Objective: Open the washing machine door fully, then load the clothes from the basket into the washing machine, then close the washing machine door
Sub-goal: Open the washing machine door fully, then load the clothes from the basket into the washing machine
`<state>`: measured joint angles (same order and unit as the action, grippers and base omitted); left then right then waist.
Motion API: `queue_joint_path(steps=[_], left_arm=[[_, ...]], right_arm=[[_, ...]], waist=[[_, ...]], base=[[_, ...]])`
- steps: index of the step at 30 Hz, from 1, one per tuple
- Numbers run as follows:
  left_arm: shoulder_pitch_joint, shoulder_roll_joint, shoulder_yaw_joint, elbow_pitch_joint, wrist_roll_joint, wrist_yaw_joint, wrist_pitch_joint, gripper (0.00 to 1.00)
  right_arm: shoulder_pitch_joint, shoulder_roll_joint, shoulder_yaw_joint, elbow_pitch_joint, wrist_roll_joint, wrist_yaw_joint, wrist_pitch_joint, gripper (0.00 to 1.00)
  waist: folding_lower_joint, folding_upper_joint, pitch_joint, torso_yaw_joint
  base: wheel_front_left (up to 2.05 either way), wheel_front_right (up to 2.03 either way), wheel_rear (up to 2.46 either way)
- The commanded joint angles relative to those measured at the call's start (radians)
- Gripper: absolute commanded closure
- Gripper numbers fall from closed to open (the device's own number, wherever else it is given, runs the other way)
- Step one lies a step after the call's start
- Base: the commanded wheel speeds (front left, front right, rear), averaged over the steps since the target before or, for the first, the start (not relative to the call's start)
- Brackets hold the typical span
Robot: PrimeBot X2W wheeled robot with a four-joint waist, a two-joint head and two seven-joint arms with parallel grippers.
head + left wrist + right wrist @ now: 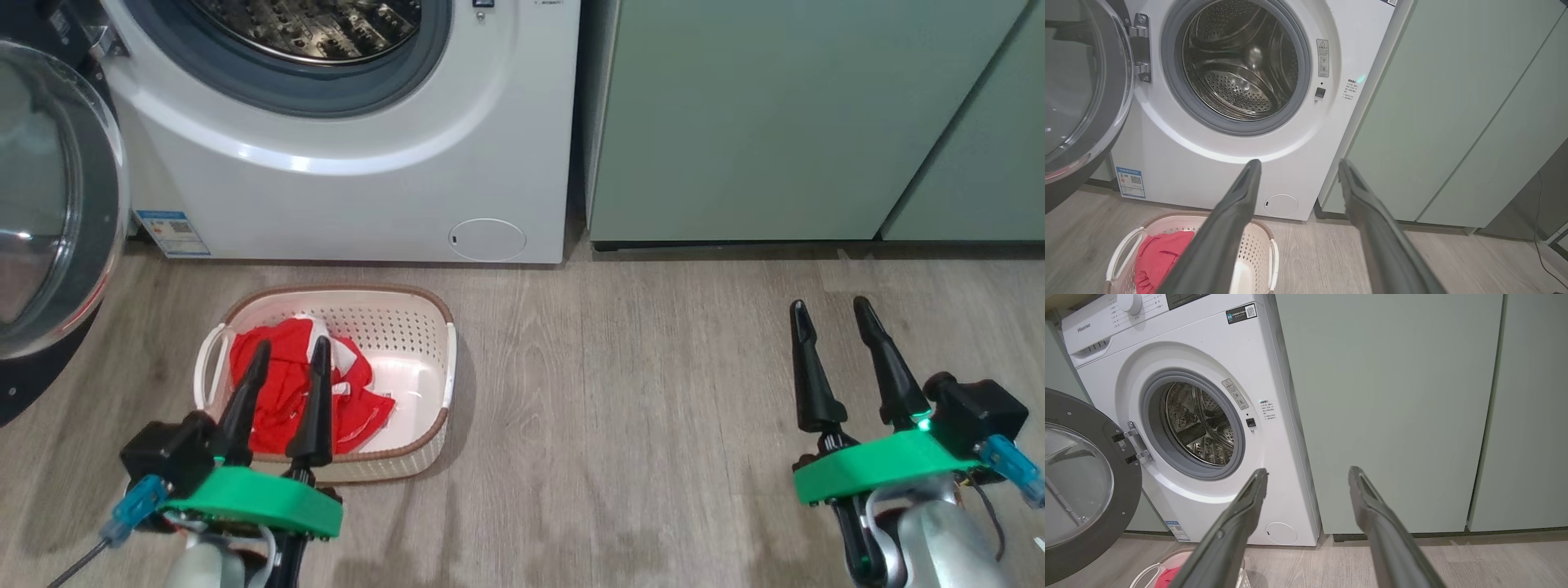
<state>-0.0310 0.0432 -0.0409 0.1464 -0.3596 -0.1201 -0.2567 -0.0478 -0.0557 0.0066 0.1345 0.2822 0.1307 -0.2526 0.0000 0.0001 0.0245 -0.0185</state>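
Head view has the large round washing machine door (pixel 49 204), glossy black rim around a clear glass bowl, swung wide to the left of the big white front-loading washing machine (pixel 351 188). I judge the opening step done. The left wrist view looks straight into the perforated steel drum (pixel 1237 69), and no red fabric shows in it. The bright red clothes with white patches (pixel 282 392) lie heaped in the left half of the small oval cream plastic basket with a brown rim (pixel 445 318), which stands on the grey wood-look floor (pixel 612 367) just in front of the machine.

The left gripper (pixel 291 347) hangs above that heap, its two dark fingers apart and holding nothing. The right gripper (pixel 830 309) is well off to the right, before the pale green cabinets (pixel 775 114), fingers likewise spread and empty. Loading has not begun, and closing the door comes after it.
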Motion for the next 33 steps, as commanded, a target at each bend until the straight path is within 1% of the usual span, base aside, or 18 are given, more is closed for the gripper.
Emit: queue_joint_path(steps=[1,12,22,28,33], left_arm=[[-0.024,0.007,0.024,-0.031,-0.004,-0.003,-0.005,0.0],[-0.021,0.007,0.006,-0.016,0.009,-0.008,-0.005,0.0],[-0.023,0.007,0.012,-0.019,0.014,-0.009,-0.005,0.0],[-0.025,0.007,0.014,-0.024,0.006,-0.009,-0.005,0.0],[-0.019,0.007,0.013,-0.035,-0.021,-0.01,-0.005,0.0]], right_arm=[[-0.02,0.005,0.024,-0.03,-0.003,0.0,-0.009,0.0],[-0.022,0.005,0.029,-0.022,0.0,0.0,-0.009,0.0],[-0.025,0.005,0.033,-0.021,0.002,0.0,-0.009,0.0],[-0.026,0.005,0.035,-0.019,0.003,0.0,-0.009,0.0],[-0.025,0.005,0.036,-0.019,0.002,0.0,-0.009,0.0]], waist=[[0.0,-0.0001,0.0,0.004],[0.0,-0.0001,-0.003,0.018],[0.0,-0.0001,-0.002,0.021],[0.0,-0.0001,-0.001,0.022],[0.0,-0.0001,-0.002,0.024]], base=[[0.0,0.0,0.0],[0.0,0.0,0.0],[0.0,0.0,0.0],[0.0,0.0,0.0],[0.23,-0.23,0.0]])
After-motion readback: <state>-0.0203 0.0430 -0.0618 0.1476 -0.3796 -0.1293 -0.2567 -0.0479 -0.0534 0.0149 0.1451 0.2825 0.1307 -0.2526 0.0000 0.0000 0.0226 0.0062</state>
